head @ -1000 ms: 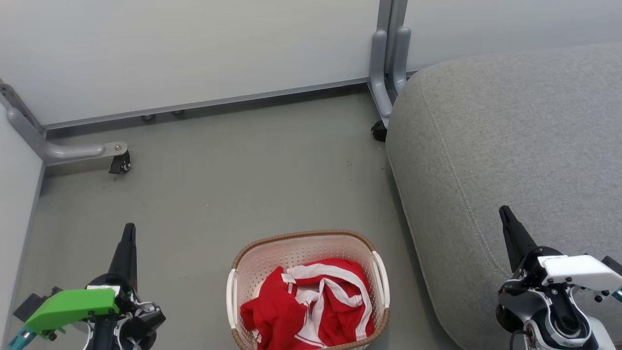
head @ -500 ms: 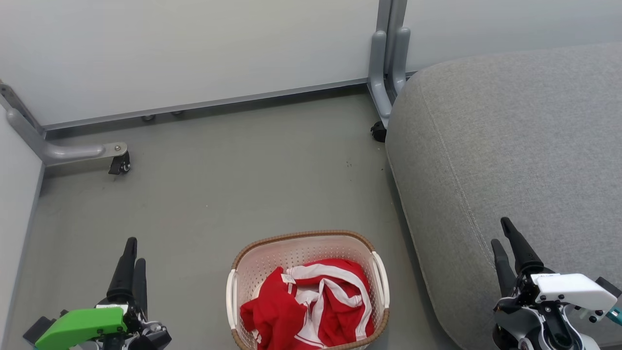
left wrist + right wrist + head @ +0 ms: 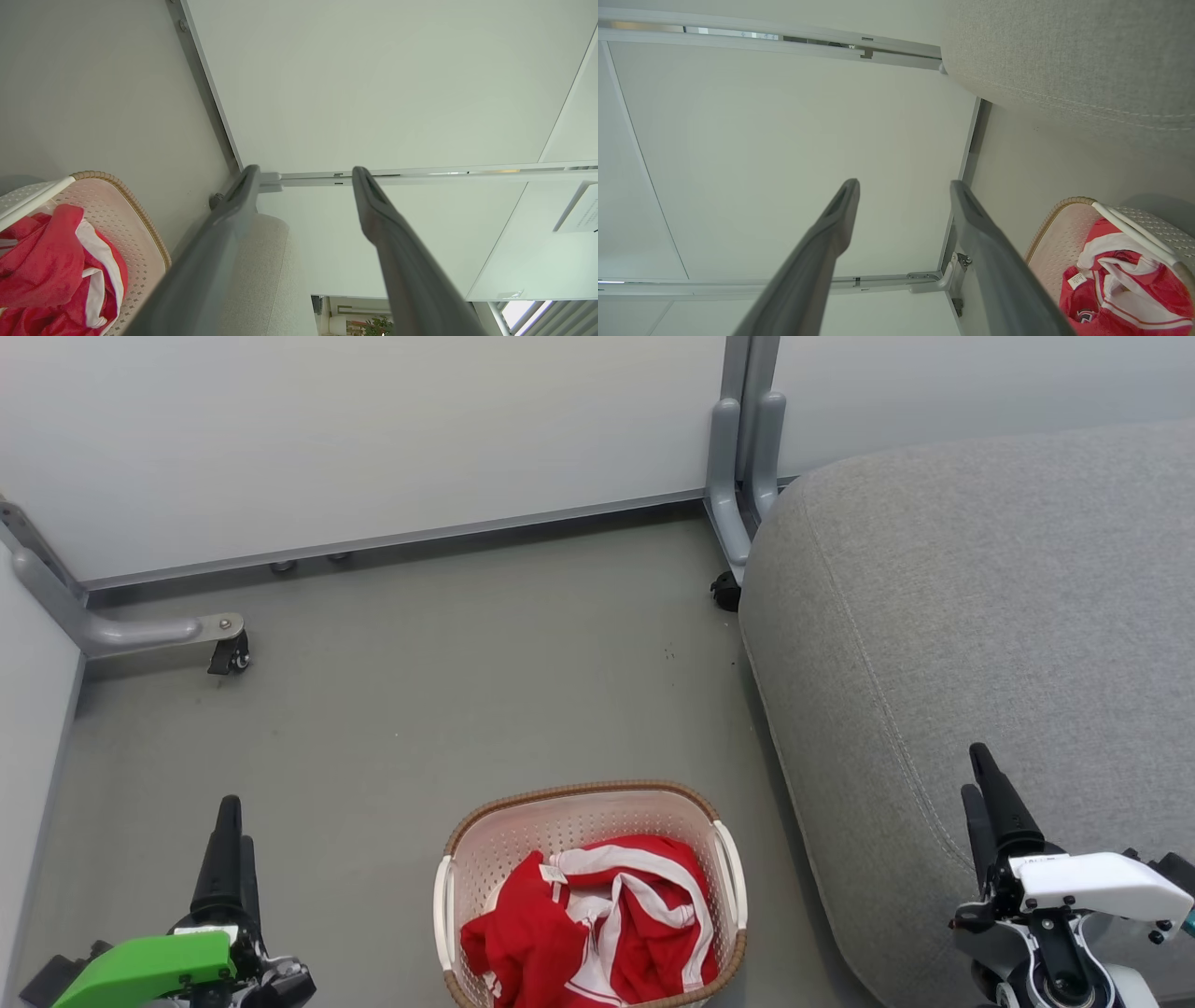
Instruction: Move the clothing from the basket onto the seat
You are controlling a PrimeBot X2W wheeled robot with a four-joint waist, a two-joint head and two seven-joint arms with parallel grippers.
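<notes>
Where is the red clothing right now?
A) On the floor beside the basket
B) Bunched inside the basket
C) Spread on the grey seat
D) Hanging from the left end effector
B: the clothing lies crumpled inside the basket, which stands on the floor beside the seat; no garment lies on the seat.

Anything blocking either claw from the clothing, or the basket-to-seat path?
Nothing visible. The clothing lies uncovered in the open-topped basket, with the left claw and right claw open on either side; the seat stands to its right.
</notes>
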